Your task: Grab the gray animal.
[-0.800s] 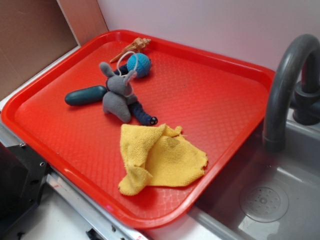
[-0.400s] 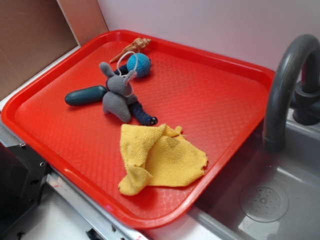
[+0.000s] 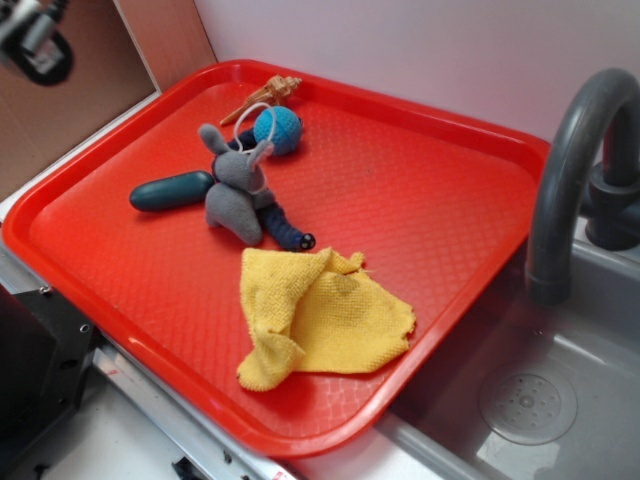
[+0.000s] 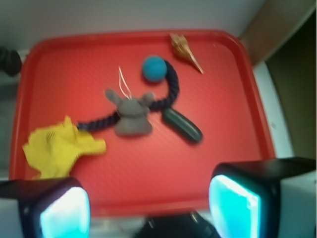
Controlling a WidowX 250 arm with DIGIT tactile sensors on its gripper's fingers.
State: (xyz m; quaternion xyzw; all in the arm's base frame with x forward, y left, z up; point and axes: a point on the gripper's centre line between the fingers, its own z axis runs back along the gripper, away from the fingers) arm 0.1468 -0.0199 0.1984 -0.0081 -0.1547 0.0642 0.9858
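On the red tray point(image 3: 450, 200), toward its back-left part, you have the gray animal point(image 3: 236, 192) lying between the blue ball point(image 3: 278, 128) and the teal oblong point(image 3: 172, 190), while the gripper point(image 4: 148, 196) hangs high above the near edge with its 2 fingers spread wide and empty. Come down over the plump body, not the thin navy cord, and keep the pads clear of both neighbours. Its long axis runs ears-to-body: ears point toward the tray's back rim, rounded base toward the front

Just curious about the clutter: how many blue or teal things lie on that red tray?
3: a blue crocheted ball near the tray's far rim, a dark teal oblong object left of the gray animal, and a navy cord touching the animal. None seems hidden.
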